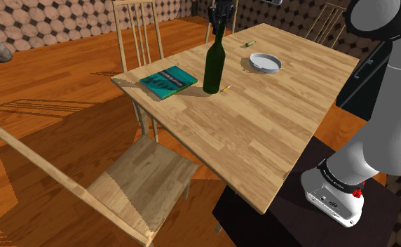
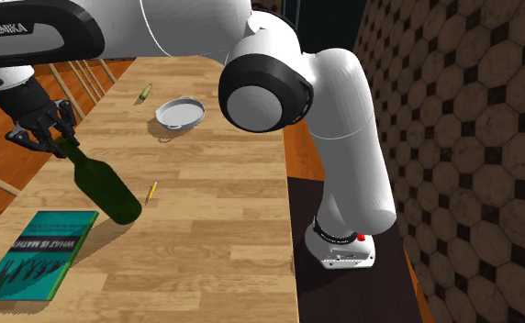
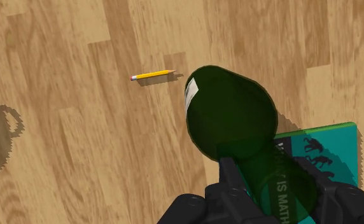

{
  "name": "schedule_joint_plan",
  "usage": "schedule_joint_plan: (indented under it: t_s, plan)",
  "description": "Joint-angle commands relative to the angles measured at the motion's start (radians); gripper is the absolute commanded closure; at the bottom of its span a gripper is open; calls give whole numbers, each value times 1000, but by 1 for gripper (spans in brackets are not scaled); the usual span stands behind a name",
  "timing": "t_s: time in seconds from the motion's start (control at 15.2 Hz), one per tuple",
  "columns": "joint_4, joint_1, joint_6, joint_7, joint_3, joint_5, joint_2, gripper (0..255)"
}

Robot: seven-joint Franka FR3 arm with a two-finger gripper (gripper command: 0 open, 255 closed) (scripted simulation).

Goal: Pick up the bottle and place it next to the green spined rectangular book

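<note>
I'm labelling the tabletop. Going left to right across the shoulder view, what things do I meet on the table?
book → bottle → pan

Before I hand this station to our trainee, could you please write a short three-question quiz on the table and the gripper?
1. True or false: the gripper is shut on the neck of the dark green bottle.
2. Which of these lies closest to the bottle's base? A: the yellow pencil. B: the white round dish. C: the wooden chair.
3. Fill in the missing word: in the shoulder view, the teal book lies flat on the table to the bottle's ____.

Key: 1 true; 2 A; 3 left.
</note>
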State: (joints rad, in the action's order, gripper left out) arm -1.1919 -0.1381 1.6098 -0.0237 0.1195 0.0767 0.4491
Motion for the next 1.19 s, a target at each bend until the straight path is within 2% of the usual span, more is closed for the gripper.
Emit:
schedule_joint_plan:
  t_s: [0.0, 0.33, 0.59, 1.12]
  plan:
    - [0, 0, 0, 0, 0, 0, 0, 0]
    - [0, 0, 0, 0, 0, 0, 0, 0]
    - [238, 15, -170, -3, -1, 7, 67, 0]
    - [238, 15, -170, -3, -1, 7, 68, 0]
